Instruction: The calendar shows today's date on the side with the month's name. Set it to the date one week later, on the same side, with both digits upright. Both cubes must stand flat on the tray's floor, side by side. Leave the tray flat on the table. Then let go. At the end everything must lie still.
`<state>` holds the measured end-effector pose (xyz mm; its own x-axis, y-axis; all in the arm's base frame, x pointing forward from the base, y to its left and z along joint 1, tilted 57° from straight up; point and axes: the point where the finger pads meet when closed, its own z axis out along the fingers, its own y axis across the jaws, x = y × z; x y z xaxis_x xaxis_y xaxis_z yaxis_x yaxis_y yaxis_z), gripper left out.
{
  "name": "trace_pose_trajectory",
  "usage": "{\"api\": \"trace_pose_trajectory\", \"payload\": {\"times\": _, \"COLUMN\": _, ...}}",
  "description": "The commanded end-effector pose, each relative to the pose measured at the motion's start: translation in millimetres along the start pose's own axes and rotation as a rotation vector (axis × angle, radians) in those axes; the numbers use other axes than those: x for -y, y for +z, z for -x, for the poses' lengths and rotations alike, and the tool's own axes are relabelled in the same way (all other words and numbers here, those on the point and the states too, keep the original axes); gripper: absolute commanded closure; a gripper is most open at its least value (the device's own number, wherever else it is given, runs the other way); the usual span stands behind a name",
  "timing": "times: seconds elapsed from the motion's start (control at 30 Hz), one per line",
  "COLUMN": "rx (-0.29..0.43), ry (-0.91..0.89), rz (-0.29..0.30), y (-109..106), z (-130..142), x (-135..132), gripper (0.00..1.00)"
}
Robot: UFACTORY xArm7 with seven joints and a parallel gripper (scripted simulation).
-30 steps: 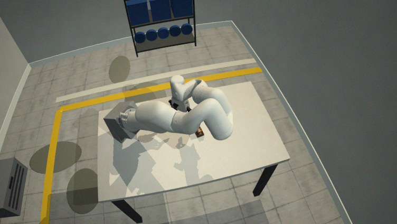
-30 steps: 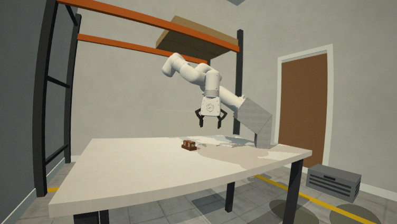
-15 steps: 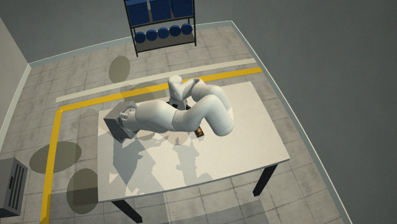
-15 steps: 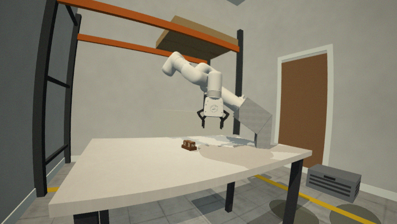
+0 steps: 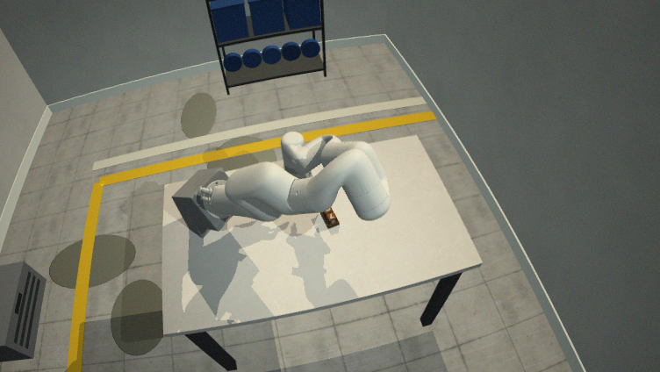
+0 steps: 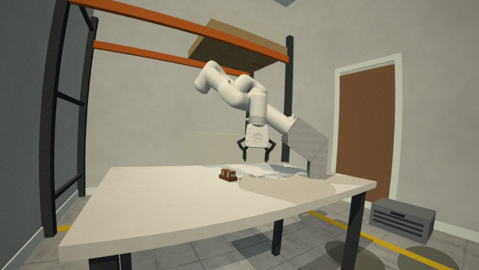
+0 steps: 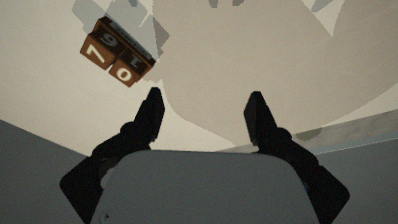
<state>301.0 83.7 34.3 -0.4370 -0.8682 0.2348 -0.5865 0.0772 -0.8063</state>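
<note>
The hand point(image 6: 255, 155) hangs above the bench point(image 6: 160, 201) with its fingers spread wide and nothing between them. The calendar point(image 7: 116, 51), a small brown tray holding two number cubes side by side, stands on the bench below and off to one side of the hand, well apart from it. In the wrist view the cubes' top faces read 7 and 0, and the side faces turned toward the camera look like 9 and 1, though they are small and seen at an angle. In the outside view the calendar point(image 6: 228, 174) shows digits on its front, too small to read surely.

The step in hand looks like the approach to the first cube. To do it well, bring the hand directly over one cube, turn the wrist so the fingers line up with two free opposite faces and not the face touching its neighbour, then come straight down. The tray is light and sits loose, so a finger catching its rim could tip or drag it; close only once both fingers are clear of the rim and the other cube
</note>
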Motion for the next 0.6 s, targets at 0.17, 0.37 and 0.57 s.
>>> {"api": "trace_pose_trajectory", "payload": {"times": 0.17, "rx": 0.006, "ry": 0.001, "rz": -0.001, "y": 29, "z": 4, "x": 0, "gripper": 0.0}}
{"api": "trace_pose_trajectory", "payload": {"times": 0.37, "rx": 0.006, "ry": 0.001, "rz": -0.001, "y": 32, "z": 4, "x": 0, "gripper": 0.0}}
{"api": "trace_pose_trajectory", "payload": {"times": 0.57, "rx": 0.006, "ry": 0.001, "rz": -0.001, "y": 41, "z": 4, "x": 0, "gripper": 0.0}}
